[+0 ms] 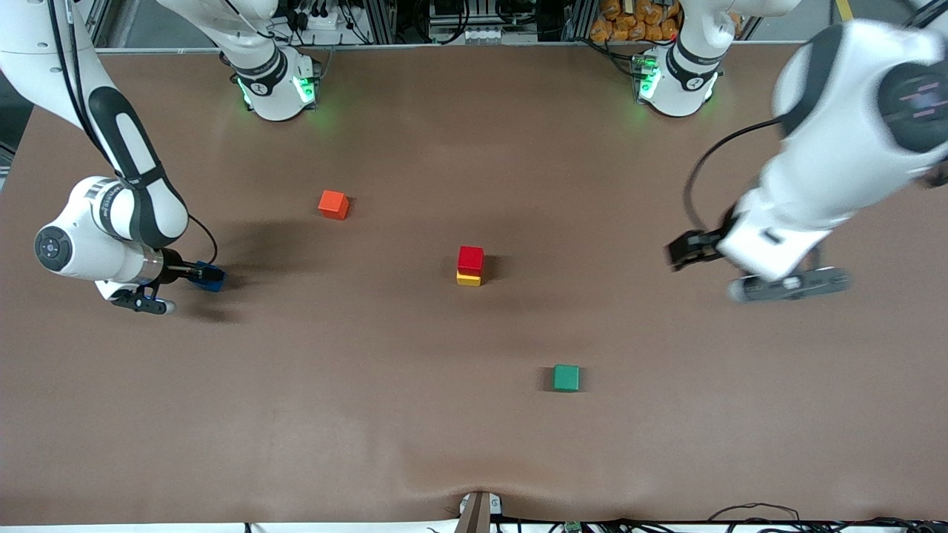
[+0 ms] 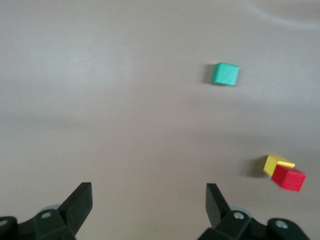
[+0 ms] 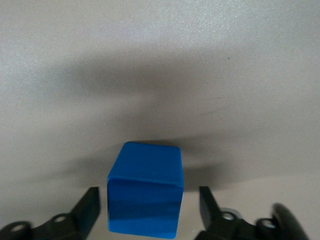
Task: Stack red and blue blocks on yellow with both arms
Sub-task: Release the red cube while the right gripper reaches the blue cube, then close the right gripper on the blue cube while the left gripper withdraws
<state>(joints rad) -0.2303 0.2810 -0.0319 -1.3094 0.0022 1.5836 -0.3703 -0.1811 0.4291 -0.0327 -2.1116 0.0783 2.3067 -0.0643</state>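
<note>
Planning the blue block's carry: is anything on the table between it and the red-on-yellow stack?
Nothing visible. The blue block sits between the right gripper's fingers; bare table runs to the red block on the yellow block.

Left gripper (image 1: 685, 250) smeared by motion blur in front view, yellow cube (image 1: 468, 278) mostly hidden under red cube (image 1: 470, 259), blue cube (image 1: 212, 277) half-covered by right gripper (image 1: 194, 274), its btm edge just inside right wrist view, contact w/ jaws unclear.

The blue block (image 3: 145, 195) sits between the right pincer's (image 3: 149, 210) spread fingers.
</note>
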